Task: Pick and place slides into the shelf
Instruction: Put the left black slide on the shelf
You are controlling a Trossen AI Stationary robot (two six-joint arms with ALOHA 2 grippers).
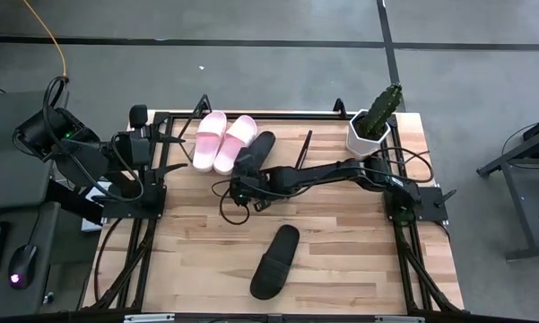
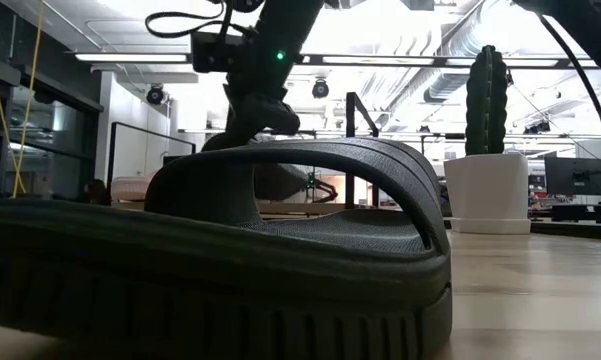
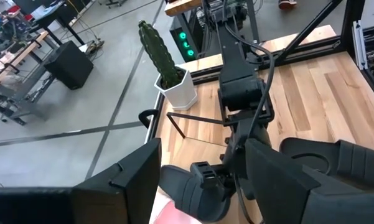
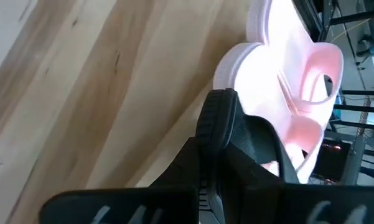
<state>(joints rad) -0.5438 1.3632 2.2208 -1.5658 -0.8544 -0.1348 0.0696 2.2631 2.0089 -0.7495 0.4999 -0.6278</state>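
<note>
Bench [image 1: 341, 233] from above. Two pink slides [image 1: 222, 139] lie side by side at the far edge on the slanted shelf [image 1: 291, 148], toes pointing away from the robot, packed toward the shelf's left end, seemingly to leave room for the remaining pair.

The right arm reaches across the bench, and the right gripper [image 1: 244, 184] is pressed together on the near end of a black slide [image 1: 254, 154]. This slide rests just beside the right-hand pink one, nearly touching it. The right wrist view shows the dark fingers clamped on the black slide's edge with the pink pair directly beyond. Gripping at the end keeps the fingers clear of the neighbouring slide while the black one is set in line; whether it already rests fully on the board cannot be told.

The second black slide [image 1: 274, 261] lies loose near the front of the bench, well apart from the shelf, strap up and angled; it fills the low view.

The left arm waits at the bench's left edge. The left gripper [image 1: 169, 152] is spread and empty, pointed toward the shelf.

A potted cactus [image 1: 377, 117] in a white pot stands at the far right corner, clear of the work.

No brand, label or legible writing is visible on the slides, shelf or pot.
</note>
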